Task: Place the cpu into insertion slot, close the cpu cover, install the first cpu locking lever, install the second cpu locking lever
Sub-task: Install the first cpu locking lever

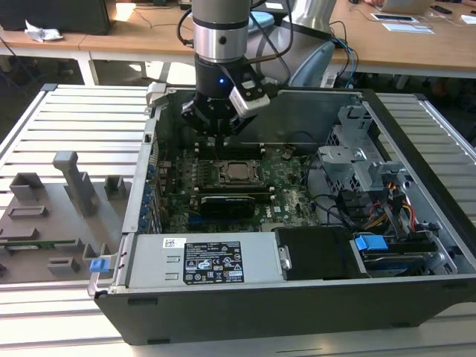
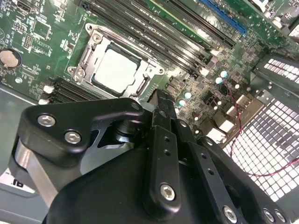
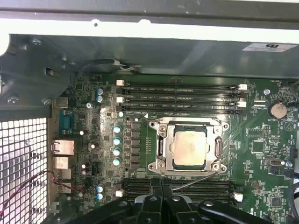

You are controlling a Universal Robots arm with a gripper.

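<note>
Chip [image 3: 189,148] sits in socket [image 3: 187,169], cover [image 3: 163,144] down over it. Gripper [image 3: 162,186] hovers just beside the socket's edge, above the board [image 3: 261,196], fingers [image 3: 153,203] clenched together.

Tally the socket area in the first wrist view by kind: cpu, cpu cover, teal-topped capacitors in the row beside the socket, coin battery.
cpu: 1
cpu cover: 1
teal-topped capacitors: 4
coin battery: 1
Total: 7
</note>
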